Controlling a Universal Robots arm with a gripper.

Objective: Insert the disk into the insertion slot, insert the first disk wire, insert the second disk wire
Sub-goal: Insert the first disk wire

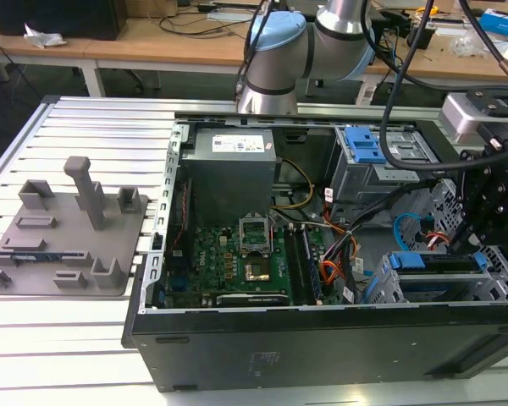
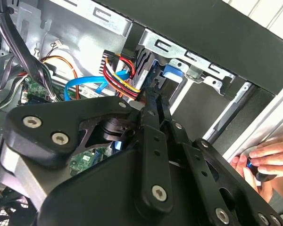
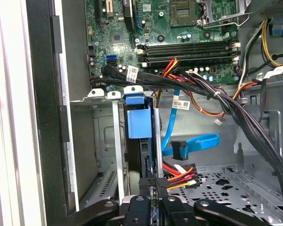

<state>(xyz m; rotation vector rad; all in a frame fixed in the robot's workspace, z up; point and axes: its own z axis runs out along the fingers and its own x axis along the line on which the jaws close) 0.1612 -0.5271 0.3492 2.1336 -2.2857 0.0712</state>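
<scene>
The disk (image 3: 140,123) stands on its edge in the insertion slot (image 3: 104,141). In the exterior view it sits at about four o'clock inside the computer case (image 1: 237,355). The gripper (image 3: 155,182) has its fingers together, with the tips right at the near end of the disk. Just beside the tips lies the first disk wire (image 3: 179,175). The second disk wire (image 3: 198,141) curls a bit farther off. In the second wrist view a person's hand (image 2: 259,162) is by the outside of the case.
</scene>
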